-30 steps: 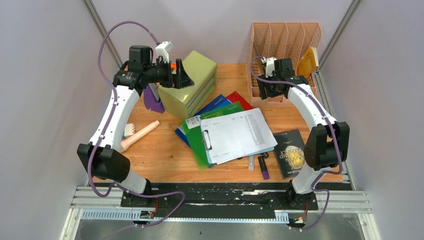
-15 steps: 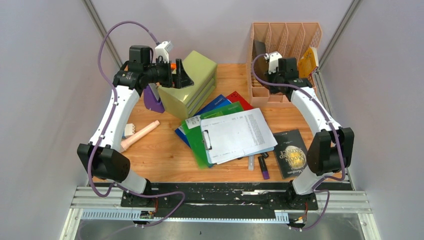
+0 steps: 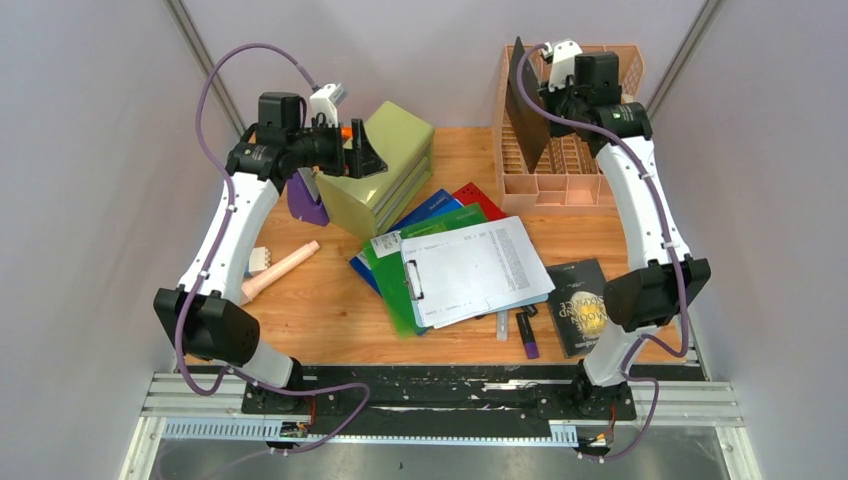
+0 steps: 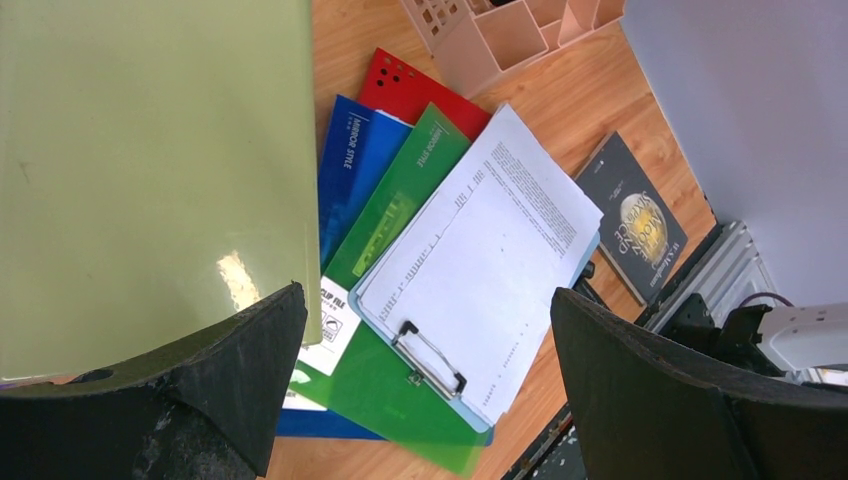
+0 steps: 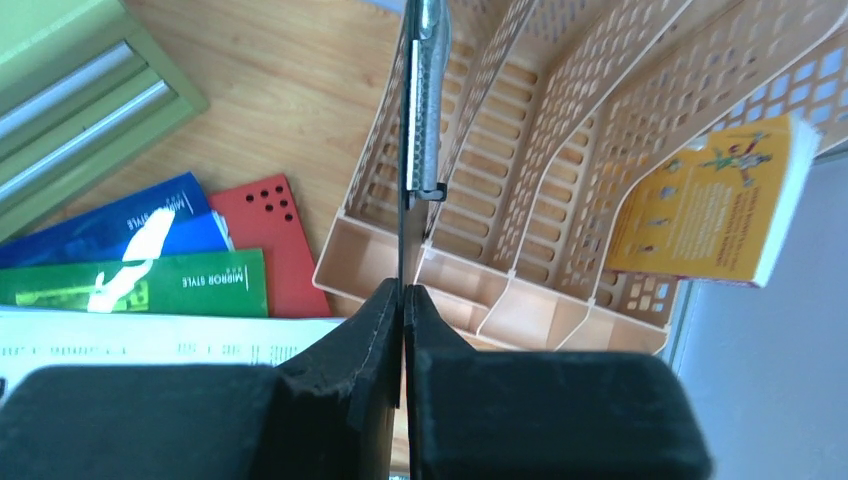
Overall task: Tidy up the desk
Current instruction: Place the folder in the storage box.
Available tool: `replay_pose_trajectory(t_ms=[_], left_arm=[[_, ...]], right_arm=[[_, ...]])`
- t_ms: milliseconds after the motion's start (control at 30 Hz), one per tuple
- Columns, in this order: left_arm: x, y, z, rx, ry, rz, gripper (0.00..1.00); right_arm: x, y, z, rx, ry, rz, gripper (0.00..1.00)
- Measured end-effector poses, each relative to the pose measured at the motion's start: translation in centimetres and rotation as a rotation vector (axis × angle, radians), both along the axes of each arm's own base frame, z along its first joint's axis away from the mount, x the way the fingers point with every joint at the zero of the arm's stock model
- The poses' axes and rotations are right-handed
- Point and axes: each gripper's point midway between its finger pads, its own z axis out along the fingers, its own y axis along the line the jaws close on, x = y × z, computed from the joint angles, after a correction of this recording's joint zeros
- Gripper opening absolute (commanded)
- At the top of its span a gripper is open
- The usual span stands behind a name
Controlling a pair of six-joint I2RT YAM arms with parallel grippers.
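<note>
The desk (image 3: pixel 330 310) is an orange-brown wooden top strewn with items. My right gripper (image 3: pixel 548 88) is raised over the peach file rack (image 3: pixel 560 180) and shut on a thin black clipboard (image 3: pixel 525 110). The board hangs upright, edge-on in the right wrist view, with its metal clip (image 5: pixel 425 100) above the rack's left slot; my right gripper (image 5: pixel 403 290) pinches its edge. My left gripper (image 3: pixel 360 150) hovers open over the olive-green drawer chest (image 3: pixel 385 170), with nothing between its fingers (image 4: pixel 250 350).
A clipboard with papers (image 3: pixel 475 268) lies on green (image 3: pixel 400 300), blue (image 4: pixel 350 170) and red (image 4: pixel 410 90) folders mid-desk. A black book (image 3: pixel 580 305) and purple marker (image 3: pixel 527 335) lie front right. A pink object (image 3: pixel 280 268) lies left. A yellow book (image 5: pixel 715 205) stands in the rack.
My right gripper shut on the black clipboard in the rack's left slot and lifted it up and back. The left arm has not moved.
</note>
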Motion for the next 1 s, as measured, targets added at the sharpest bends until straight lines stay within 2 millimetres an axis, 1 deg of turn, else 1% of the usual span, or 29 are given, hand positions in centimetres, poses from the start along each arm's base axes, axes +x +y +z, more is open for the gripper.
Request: replay_pose_trajectory(t_ms=[133,233,267,333,433,567,667,833,1000], left_arm=[[-0.3,0.1,0.2,-0.001,-0.007,0.000,1.00],[-0.3,0.1,0.4,-0.002,-0.014,0.000,1.00],[-0.4,0.1,0.4,-0.002,-0.015,0.000,1.00],[-0.4,0.1,0.5,-0.003,-0.017,0.000,1.00],[-0.3,0.1,0.6,-0.004,-0.020,0.000,1.00],[-0.2,0.0,0.6,-0.006,-0.025,0.001,1.00],[-0.2,0.0,0.7,-0.006,-0.028,0.001,1.00],[-0.2,0.0,0.7,-0.005,-0.027,0.001,1.00],[-0.2,0.1,0.6,-0.004,-0.027,0.003,1.00]], right_arm=[[-0.1,0.0,-2.7,-0.014,0.090,0.002,0.06],[0.0,0.1,-4.2,-0.015,0.137,0.003,0.08],[0.0,0.2,-4.4,-0.015,0.146,0.002,0.08],[0.5,0.3,-4.4,-0.008,0.146,0.001,0.11],[1.5,0.6,-3.7,0.014,0.126,-0.005,0.17],[2.9,0.9,-2.9,0.060,0.103,-0.022,0.21],[3.8,1.2,-2.6,0.094,0.094,-0.035,0.27],[4.5,1.5,-2.9,0.137,0.102,-0.041,0.36],[4.3,2.4,-3.3,0.180,0.125,-0.016,0.45]])
